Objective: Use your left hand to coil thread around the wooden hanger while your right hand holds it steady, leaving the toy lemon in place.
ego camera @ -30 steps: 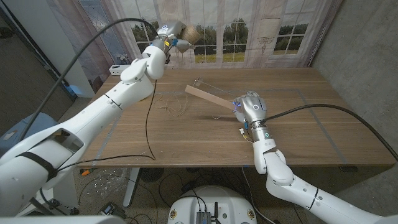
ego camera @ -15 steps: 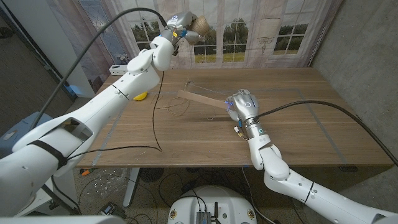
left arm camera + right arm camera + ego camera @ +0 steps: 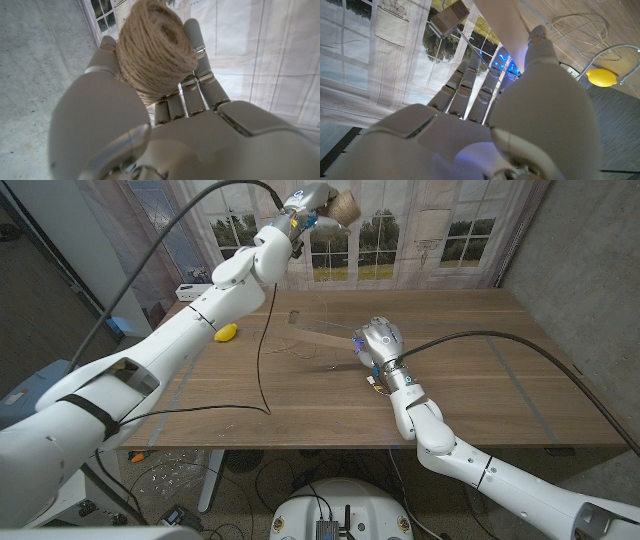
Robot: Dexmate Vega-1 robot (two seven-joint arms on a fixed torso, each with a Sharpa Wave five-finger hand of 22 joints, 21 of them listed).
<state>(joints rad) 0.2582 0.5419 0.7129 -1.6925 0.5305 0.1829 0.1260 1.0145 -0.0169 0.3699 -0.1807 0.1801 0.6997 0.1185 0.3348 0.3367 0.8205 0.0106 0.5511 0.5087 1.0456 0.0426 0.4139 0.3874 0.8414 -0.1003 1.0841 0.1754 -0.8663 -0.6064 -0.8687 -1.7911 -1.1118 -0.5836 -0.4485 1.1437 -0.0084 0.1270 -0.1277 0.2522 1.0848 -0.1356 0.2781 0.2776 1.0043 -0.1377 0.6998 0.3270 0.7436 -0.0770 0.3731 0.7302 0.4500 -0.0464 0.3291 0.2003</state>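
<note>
Wooden hanger point(image 3: 318, 332): a pale flat bar, lying toward the table's point(image 3: 480, 395) far edge, near the middle, long axis slanting from the far-left end down to the right hand point(image 3: 377, 341). Right hand point(image 3: 520, 100) clamped on the bar's near-right end, fingers point(image 3: 465, 82) curled about it. Left hand point(image 3: 318, 198) raised high beyond the middle of the table's far edge, well apart from the hanger, fingers point(image 3: 197, 55) wrapped round a ball of twine point(image 3: 156, 47). Thread hard to trace between ball and bar; loose loops point(image 3: 280, 348) lying on the table just beside the hanger's left end. Toy lemon point(image 3: 227, 332) near the left edge, apart from both hands.

Likely next: bringing the ball down and round the bar's free left end, across its long axis.

Left wrist view giving the grip on the twine; right wrist view giving the hanger's wire point(image 3: 470, 37), the loops and the lemon point(image 3: 602, 77).
</note>
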